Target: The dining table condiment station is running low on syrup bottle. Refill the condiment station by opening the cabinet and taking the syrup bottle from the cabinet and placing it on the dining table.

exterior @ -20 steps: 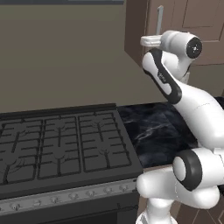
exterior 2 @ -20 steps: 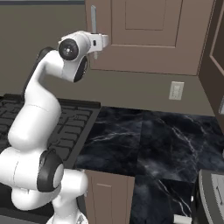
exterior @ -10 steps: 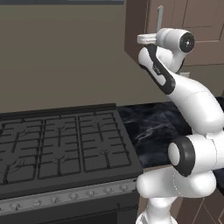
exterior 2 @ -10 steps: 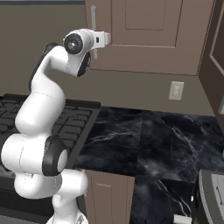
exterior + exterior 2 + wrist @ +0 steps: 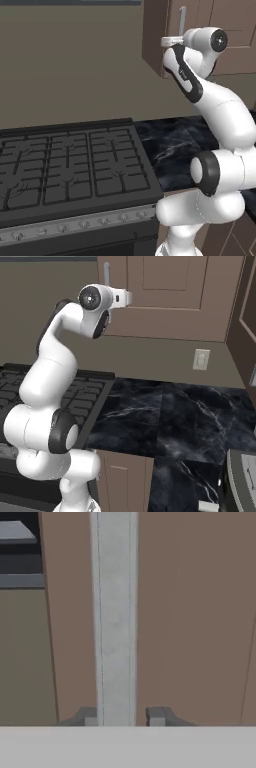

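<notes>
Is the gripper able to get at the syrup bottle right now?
Probably not: the cabinet door looks closed, and the gripper is open around its handle. No bottle is in sight.

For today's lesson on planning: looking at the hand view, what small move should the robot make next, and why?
Probably close the fingers on the handle, to grip it before pulling the door open. The gripper is still open around the silver bar handle, a finger on each side of it, and the cabinet door looks closed, flush with its frame.
</notes>
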You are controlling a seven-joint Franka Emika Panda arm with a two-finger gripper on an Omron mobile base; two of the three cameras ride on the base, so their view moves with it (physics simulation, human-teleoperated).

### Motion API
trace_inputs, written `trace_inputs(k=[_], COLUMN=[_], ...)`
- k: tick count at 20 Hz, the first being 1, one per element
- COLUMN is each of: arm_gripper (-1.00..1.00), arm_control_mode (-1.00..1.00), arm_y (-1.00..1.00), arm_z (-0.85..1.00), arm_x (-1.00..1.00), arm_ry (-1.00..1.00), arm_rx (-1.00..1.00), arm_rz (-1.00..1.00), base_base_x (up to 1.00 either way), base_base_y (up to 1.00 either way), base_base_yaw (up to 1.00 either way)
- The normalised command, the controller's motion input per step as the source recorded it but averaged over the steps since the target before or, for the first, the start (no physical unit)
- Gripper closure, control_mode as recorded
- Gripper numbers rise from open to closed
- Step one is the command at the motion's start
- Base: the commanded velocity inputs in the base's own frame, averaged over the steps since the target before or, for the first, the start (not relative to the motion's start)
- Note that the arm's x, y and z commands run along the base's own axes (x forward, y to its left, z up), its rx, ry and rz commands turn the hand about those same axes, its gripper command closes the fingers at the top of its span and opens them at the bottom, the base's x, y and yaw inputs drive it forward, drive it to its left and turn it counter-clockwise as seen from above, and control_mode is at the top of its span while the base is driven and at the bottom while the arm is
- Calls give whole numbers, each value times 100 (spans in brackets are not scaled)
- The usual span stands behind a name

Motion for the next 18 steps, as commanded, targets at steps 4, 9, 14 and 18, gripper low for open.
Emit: trace_inputs(k=[4,9,14,18], arm_gripper=[100,100,100,100], arm_control_mode=[-100,-100,-100,-100], arm_y=[0,0,0,-1], arm_z=[0,0,-1,-1], arm_x=[39,24,0,0], arm_ry=[9,4,0,0], arm_rx=[0,0,0,0], arm_rz=[0,0,0,0], base_base_x=[0,0,0,0], base_base_y=[0,0,0,0], base_base_yaw=[0,0,0,0])
